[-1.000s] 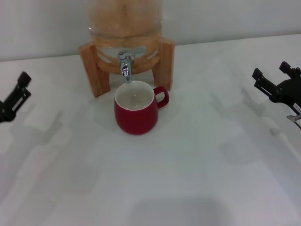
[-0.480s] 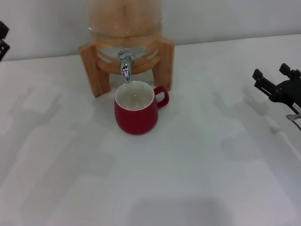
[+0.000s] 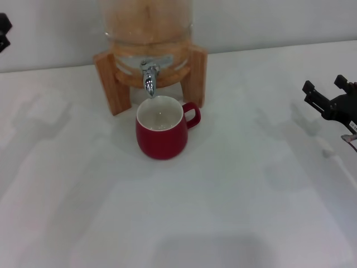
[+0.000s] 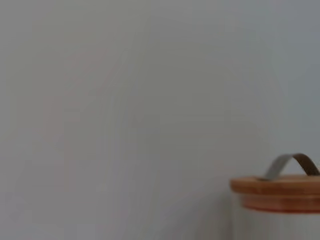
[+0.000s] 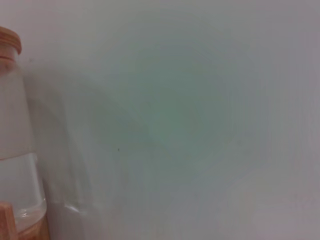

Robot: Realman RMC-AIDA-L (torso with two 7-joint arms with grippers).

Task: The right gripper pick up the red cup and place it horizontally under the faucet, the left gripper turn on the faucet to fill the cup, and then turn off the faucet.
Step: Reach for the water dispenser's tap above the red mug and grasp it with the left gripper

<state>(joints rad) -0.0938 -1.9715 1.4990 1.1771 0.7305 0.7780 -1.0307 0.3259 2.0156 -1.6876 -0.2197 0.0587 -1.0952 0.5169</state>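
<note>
A dark-red cup stands upright on the white counter, directly below the downturned spout of the chrome faucet. Its white inside faces up and its loop handle points toward the robot's right. The rim sits just beneath the spout tip, with a small gap between them, and a little liquid seems to lie at the bottom of the cup.

The faucet juts from the lower front of a glass dispenser, which rests in a wooden stand whose two legs flank the cup from behind. In the left wrist view only the dispenser's wooden lid and its grey strap handle show against a plain wall. The right wrist view catches the side of the glass vessel, with a sliver of the stand at the corner.

The right hand hovers at the far right edge of the head view, well apart from the cup, its black fingers spread and gripping nothing. The left hand is barely visible at the upper left edge, also far from the faucet; whether its fingers are apart or closed cannot be told.
</note>
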